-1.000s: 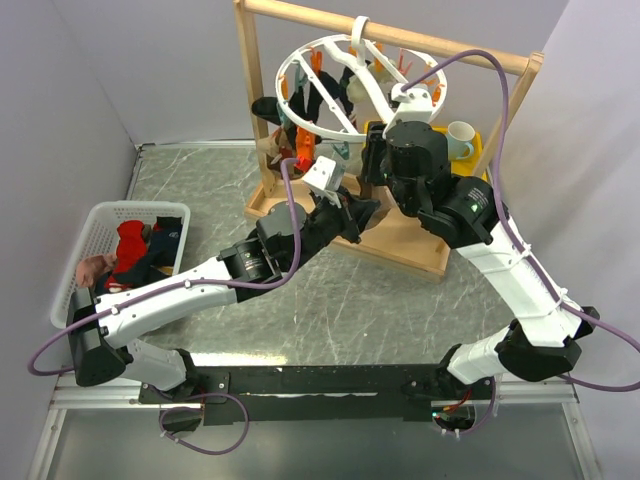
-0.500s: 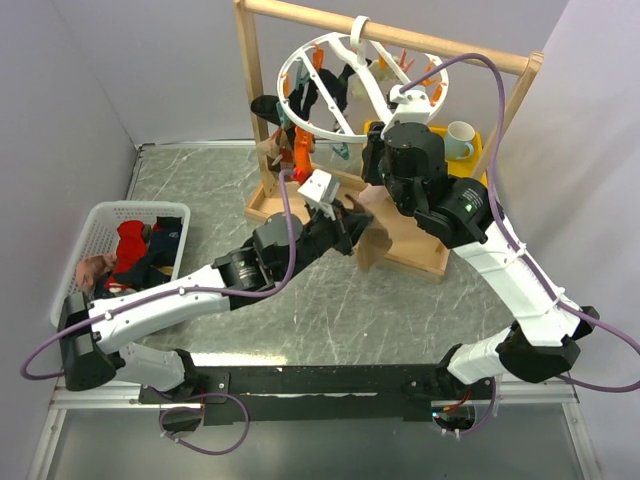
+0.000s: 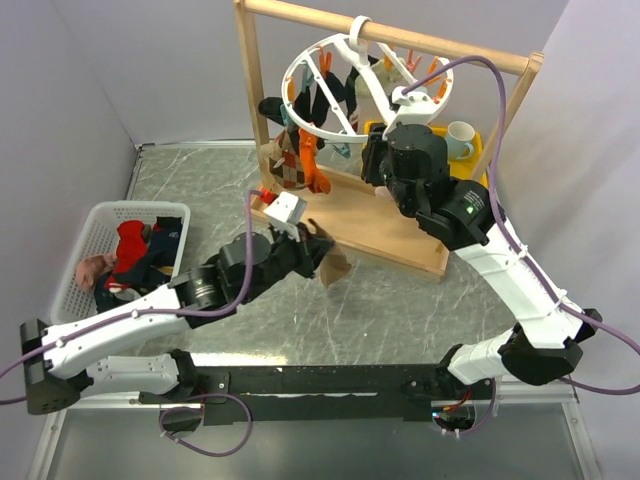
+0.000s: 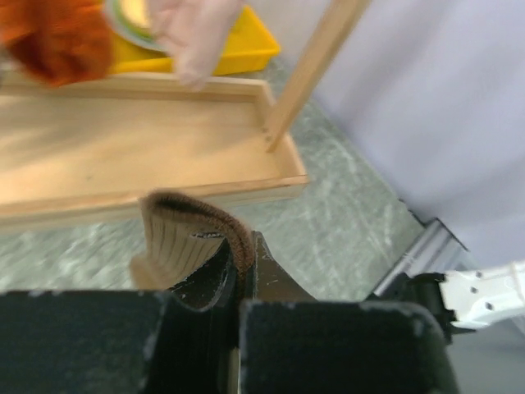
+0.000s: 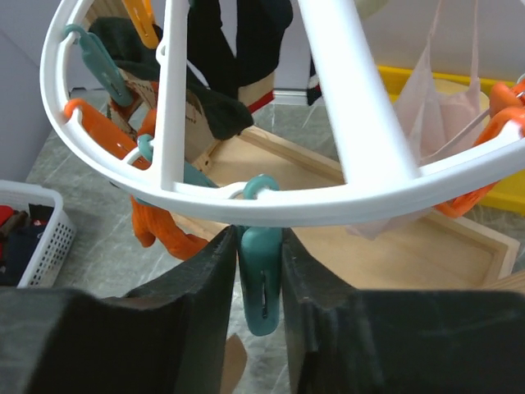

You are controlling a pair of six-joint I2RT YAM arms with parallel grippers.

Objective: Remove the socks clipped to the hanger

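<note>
Brown fabric hangs from your left gripper [image 3: 318, 250] in the overhead view. The brown sock [image 3: 334, 266] droops just past the fingertips, free of the hanger [image 3: 366, 88], which hangs on the wooden frame [image 3: 400, 40] well beyond them. The basket [image 3: 80, 240] of loose socks lies back behind that arm, so carrying the sock there looks like your next move.

From the left wrist, the fingers are pressed together on the sock's ribbed cuff, pinching it right at the tips. Gripping the cuff lets the rest fold forward and dangle above the table. The frame's base [image 4: 123, 156] lies ahead of the fingers.

From the right wrist, your right gripper [image 5: 261, 271] is partly open around a teal clip [image 5: 262, 287] that hangs from the white ring directly above the fingers. I take the gripper as meant to spring the clip; no sock shows in it. An orange sock [image 5: 160, 230] is clipped left of the fingers, black socks [image 5: 234, 41] further up and a pale pink sock [image 5: 443, 139] to the right.
</note>
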